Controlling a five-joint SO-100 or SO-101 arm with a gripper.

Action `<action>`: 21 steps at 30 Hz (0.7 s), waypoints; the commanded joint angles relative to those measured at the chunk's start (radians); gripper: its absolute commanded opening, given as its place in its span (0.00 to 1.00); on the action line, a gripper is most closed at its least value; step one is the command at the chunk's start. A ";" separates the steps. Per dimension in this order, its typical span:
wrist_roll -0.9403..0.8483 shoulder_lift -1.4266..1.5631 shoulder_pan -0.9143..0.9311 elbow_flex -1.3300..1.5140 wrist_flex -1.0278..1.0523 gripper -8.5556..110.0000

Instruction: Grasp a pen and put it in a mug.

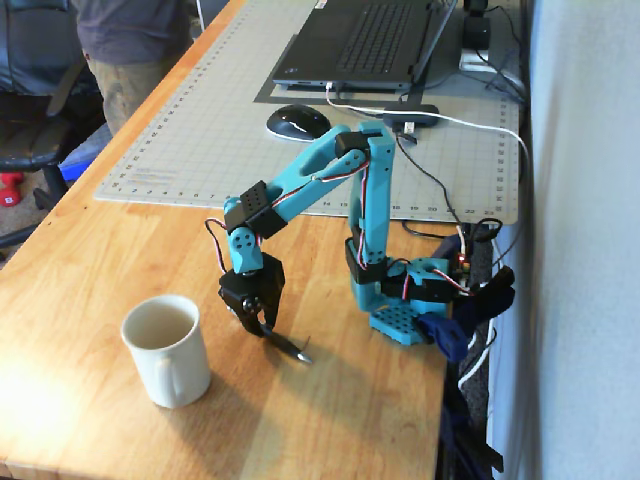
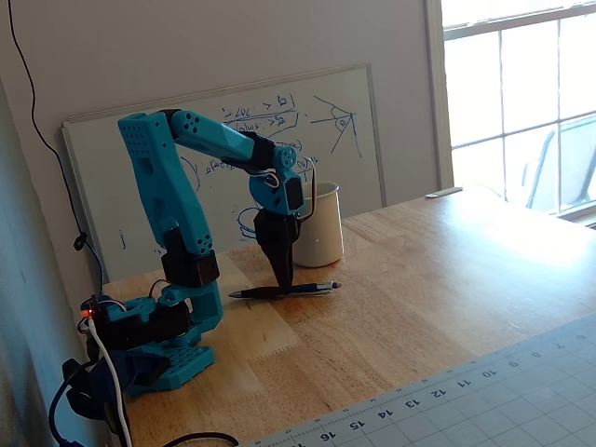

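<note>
The dark pen (image 2: pixel 312 288) lies flat on the wooden table, silver tip to the left in a fixed view; in the other fixed view its free end (image 1: pixel 294 349) sticks out toward the lower right. My black gripper (image 2: pixel 286 282) points straight down with its fingertips closed together on the pen's middle; it also shows in the other fixed view (image 1: pixel 267 333). The cream-white mug (image 1: pixel 166 350) stands upright and empty, handle toward the camera, a short way left of the gripper. In the fixed view from the side, the mug (image 2: pixel 321 228) stands just behind the gripper.
The arm's blue base (image 1: pixel 400 320) is clamped at the table's right edge. A cutting mat (image 1: pixel 180 130), a mouse (image 1: pixel 296 122) and a laptop (image 1: pixel 360 40) lie farther back. A whiteboard (image 2: pixel 354 121) leans on the wall behind the mug. A person (image 1: pixel 130 40) stands at the far left.
</note>
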 commanded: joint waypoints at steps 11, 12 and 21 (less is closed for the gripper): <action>0.009 0.485 0.057 -0.061 -0.069 0.07; 0.009 0.511 0.063 -0.057 -0.106 0.07; -0.031 0.658 0.133 -0.043 -0.456 0.07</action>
